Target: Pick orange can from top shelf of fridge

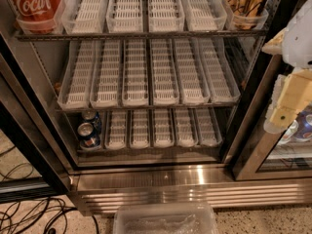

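Single camera stood close before fridge [146, 179], faced in, tilted slightly down; top shelf [141, 34] near upper edge; gripper [282, 115] hung at right edge.

Remote op here. A red Coca-Cola can [33, 4] stands in the far-left lane, way up top. Two small blue cans [87, 133] sit one behind the other at the left end of the lowest rack [161, 146]. A clear plastic tub [165, 221] sits on the speckled floor [258, 221] out front, with black cables [29, 218] tangled off to its left. The gripper [285, 106] hangs at the right edge of view, mid-height.
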`<action>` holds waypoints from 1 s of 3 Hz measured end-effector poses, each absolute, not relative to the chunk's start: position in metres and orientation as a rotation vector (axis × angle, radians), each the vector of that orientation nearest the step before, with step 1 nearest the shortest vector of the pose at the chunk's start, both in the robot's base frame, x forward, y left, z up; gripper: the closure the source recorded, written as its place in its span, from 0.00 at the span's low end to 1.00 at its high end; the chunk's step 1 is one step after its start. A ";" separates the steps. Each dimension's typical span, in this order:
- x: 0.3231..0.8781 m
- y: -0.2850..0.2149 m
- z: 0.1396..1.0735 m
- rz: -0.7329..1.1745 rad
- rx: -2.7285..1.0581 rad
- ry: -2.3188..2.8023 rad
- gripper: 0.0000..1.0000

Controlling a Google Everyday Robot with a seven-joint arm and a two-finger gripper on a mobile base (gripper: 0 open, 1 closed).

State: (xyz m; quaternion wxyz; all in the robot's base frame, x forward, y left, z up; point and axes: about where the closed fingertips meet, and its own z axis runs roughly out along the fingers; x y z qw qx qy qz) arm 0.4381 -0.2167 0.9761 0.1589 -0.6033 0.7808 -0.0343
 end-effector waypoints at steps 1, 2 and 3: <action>0.438 -0.217 0.976 -0.098 -1.724 2.232 0.00; 0.444 -0.214 0.976 -0.081 -1.625 2.221 0.00; 0.452 -0.212 0.978 -0.059 -1.418 2.201 0.00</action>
